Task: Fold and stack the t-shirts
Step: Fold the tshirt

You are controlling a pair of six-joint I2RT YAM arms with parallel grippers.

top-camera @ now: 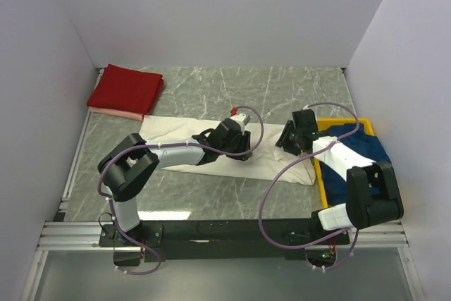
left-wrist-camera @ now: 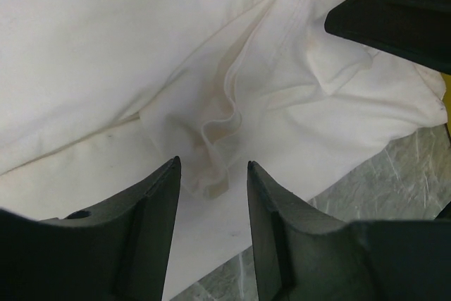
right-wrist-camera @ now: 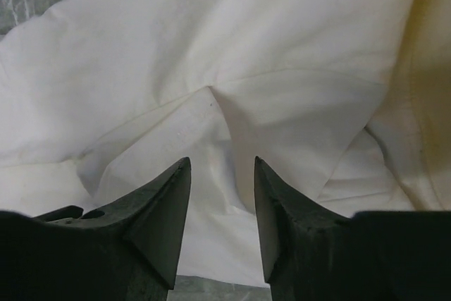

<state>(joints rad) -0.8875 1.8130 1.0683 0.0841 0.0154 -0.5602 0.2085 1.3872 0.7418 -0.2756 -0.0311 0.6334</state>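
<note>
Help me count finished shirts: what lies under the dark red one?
Under the dark red shirt, a pink shirt shows as a strip along its near edge. The rest, and anything else beneath, is covered.

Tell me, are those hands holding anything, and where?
Cannot tell: the left hand and right hand each straddle a fold of the cream t-shirt, fingers apart.

Grey-green marble-pattern tabletop (top-camera: 211, 89). Large cream cloth t-shirt (top-camera: 169, 132) lies spread across the centre, 9 to 3 o'clock. Folded pink cloth shirt (top-camera: 120, 113) lies at 10 o'clock, under a folded dark red cloth shirt (top-camera: 127, 88). Yellow plastic bin (top-camera: 337, 123) sits at 4 o'clock, just beside the cream shirt's end.
</note>
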